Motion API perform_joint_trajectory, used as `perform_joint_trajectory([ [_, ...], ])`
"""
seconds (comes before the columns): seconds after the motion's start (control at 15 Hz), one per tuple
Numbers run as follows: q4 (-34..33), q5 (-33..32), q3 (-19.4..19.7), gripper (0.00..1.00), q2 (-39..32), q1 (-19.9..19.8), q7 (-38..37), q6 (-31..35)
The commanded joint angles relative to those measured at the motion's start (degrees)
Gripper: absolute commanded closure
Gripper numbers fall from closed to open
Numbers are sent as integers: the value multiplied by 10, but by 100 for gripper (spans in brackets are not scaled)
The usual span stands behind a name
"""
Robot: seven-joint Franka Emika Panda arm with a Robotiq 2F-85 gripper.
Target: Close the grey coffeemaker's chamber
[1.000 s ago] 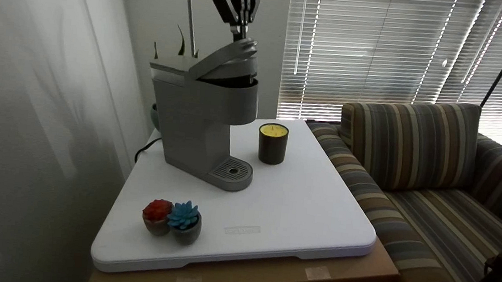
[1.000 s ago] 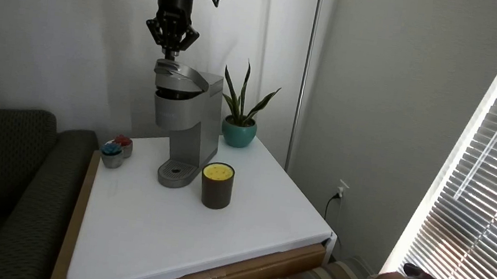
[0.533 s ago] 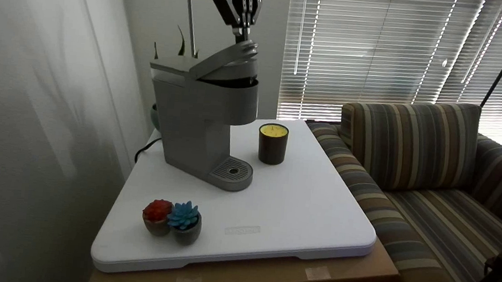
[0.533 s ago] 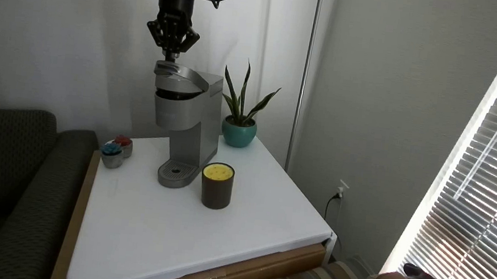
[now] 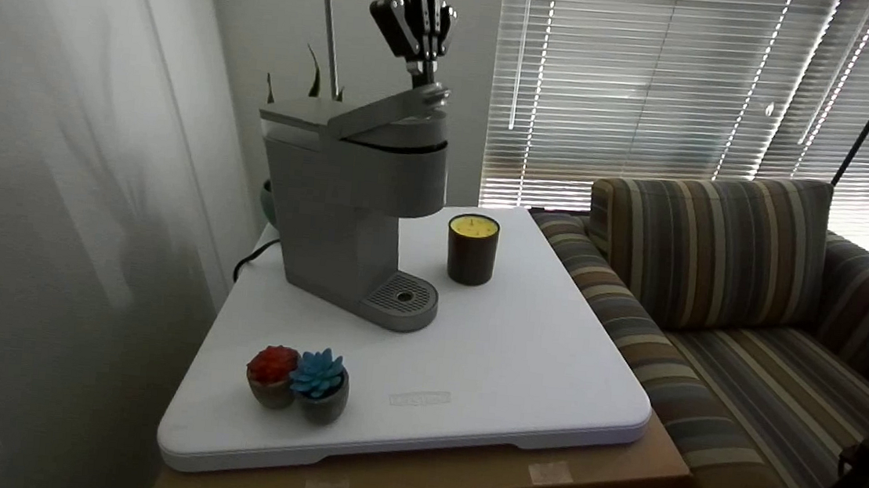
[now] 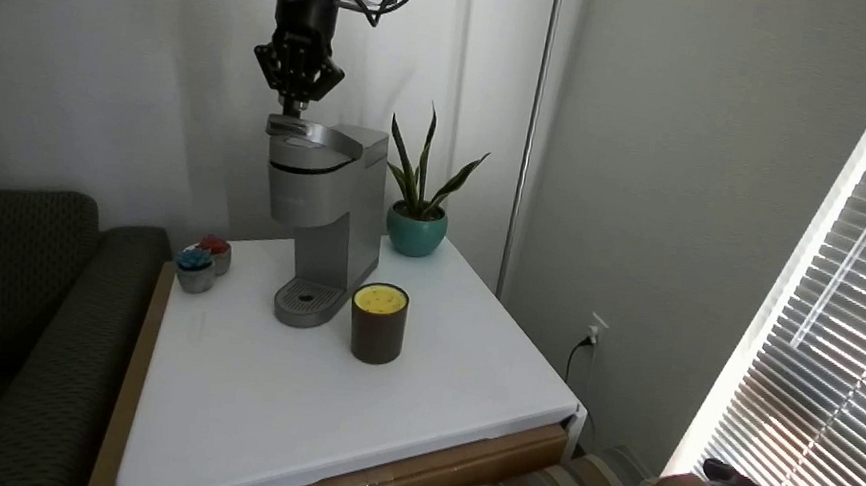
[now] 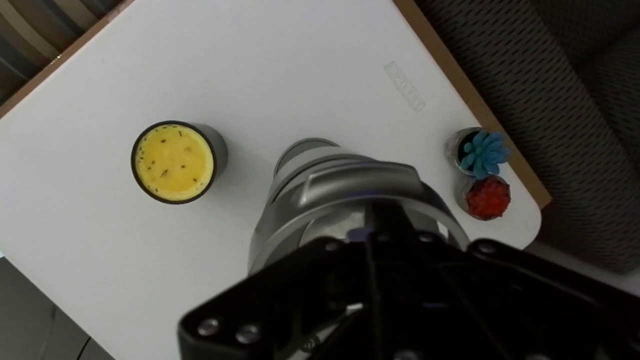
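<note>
Smooth, matt plastic coffeemaker body (image 5: 323,215)

In an exterior view, the boxy grey coffeemaker (image 5: 336,216) stands on the flat white tabletop (image 5: 519,354), the dark cylindrical yellow-wax candle (image 5: 471,255) to its right, the potted red succulent (image 5: 271,375) and potted blue succulent (image 5: 320,386) before it, the striped upholstered armchair (image 5: 715,276) farther right.

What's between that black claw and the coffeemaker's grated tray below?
Below the gripper: the lid, the rounded grey front section, then open space over the tray. Both exterior views show it.
</note>
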State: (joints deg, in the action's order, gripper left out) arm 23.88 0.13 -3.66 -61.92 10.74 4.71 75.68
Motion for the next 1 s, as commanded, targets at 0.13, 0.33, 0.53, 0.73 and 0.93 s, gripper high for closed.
perform_joint_trajectory([
  [0.13,11,28,-13,100,-12,-13,6,-35],
  [0.33,10,33,-11,100,-18,-15,6,-33],
  [0.53,4,29,-5,100,-14,-14,15,-20],
  [0.73,-4,25,-2,100,-18,-8,6,-15],
  [0.93,-5,25,-2,99,-17,-6,6,-15],
])
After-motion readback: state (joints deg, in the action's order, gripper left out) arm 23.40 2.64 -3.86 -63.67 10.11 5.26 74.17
